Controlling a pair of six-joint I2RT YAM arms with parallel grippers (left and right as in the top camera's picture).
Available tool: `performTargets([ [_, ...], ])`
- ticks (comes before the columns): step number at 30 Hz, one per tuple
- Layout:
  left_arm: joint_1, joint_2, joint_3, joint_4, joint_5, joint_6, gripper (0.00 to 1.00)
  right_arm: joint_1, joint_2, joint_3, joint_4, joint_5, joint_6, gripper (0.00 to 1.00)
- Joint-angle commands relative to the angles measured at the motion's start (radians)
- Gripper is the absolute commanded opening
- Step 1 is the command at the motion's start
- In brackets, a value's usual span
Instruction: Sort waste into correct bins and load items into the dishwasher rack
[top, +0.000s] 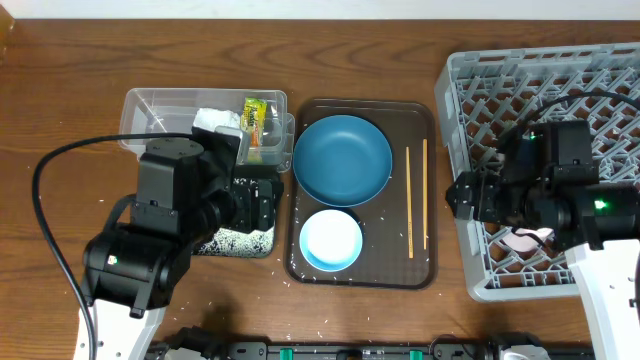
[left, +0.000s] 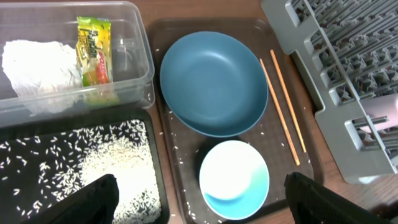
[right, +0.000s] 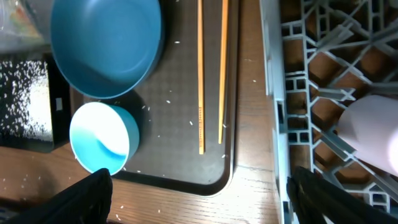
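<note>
left pincer (left: 205, 200) and right pincer (right: 205, 199) gape empty. chopsticks (top: 409, 200) at three o'clock of the dark-blue bowl (top: 342, 160) may roll if pinched.

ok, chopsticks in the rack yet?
No, both chopsticks lie on the brown tray, between the dark-blue bowl and the rack.

On the counter (top: 60, 100), the serving tray (top: 390, 240) sits centre, carrying the large bowl (top: 342, 160) behind the small bowl (top: 331, 241), with the chopsticks (top: 409, 200) to their right. Left of it, the tub (top: 150, 110) holds the tissue (top: 215, 121) and wrapper (top: 254, 115). The shallow tray (left: 25, 134) holding rice (left: 118, 168) lies in front of the tub. The rack (top: 455, 130) lies right, a cup (right: 373, 134) inside.
</note>
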Motion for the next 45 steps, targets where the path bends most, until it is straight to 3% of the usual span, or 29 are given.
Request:
performTargets([
  [1, 0.001, 0.002, 0.013, -0.016, 0.013, -0.006, 0.88, 0.008, 0.002, -0.001, 0.002, -0.008, -0.020, 0.95],
  [2, 0.001, 0.004, 0.013, -0.019, 0.013, -0.006, 0.88, 0.008, 0.002, -0.001, 0.003, -0.008, -0.020, 0.99],
  [23, 0.002, -0.033, -0.005, -0.018, 0.012, -0.005, 0.89, 0.008, 0.002, -0.001, 0.007, -0.007, -0.020, 0.99],
  [26, 0.002, -0.105, -0.042, 0.013, -0.101, 0.041, 0.89, 0.008, 0.002, -0.001, 0.007, -0.007, -0.020, 0.99],
  [32, 0.009, -0.323, -0.281, 0.276, -0.251, 0.082, 0.89, 0.008, 0.002, -0.001, 0.007, -0.007, -0.020, 0.99],
  [40, 0.017, -0.621, -0.701, 0.619, -0.249, 0.061, 0.90, 0.008, 0.002, -0.001, 0.007, -0.007, -0.020, 0.99],
  [45, 0.017, -0.795, -0.894, 0.714, -0.249, 0.027, 0.90, 0.008, 0.002, -0.001, 0.007, -0.007, -0.020, 0.99],
])
